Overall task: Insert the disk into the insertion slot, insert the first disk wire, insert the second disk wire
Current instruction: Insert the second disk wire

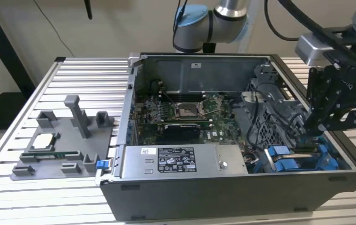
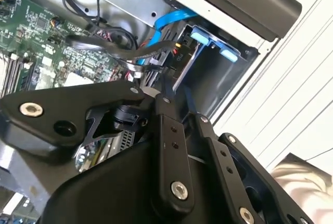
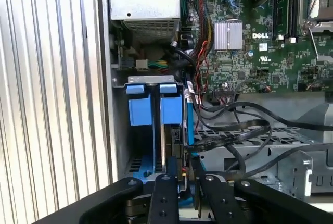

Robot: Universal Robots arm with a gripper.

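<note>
- A grey fixture tray (image 1: 59, 140) is seen on the slatted tabletop (image 1: 15, 187), beside the open computer case (image 1: 228, 187) on the exterior view's left.
- Inside the case, the black-labelled power-supply box (image 1: 181, 160) lies near the front wall, with the motherboard (image 1: 190, 117) behind it.
- Toward the exterior view's right of the power-supply box, the insertion slot (image 1: 303, 159) is marked by blue fittings; the disk (image 3: 169, 146) appears seated edge-on in it, between blue tabs.
- The tool (image 1: 315, 129) is lowered at the slot's cable end; it is not holding a wire, but whether it is wide or narrow cannot be told.
- Black wires (image 3: 234, 130) crowd the slot; a snagged wire or a skewed, bent connector is judged the main risk.
</note>
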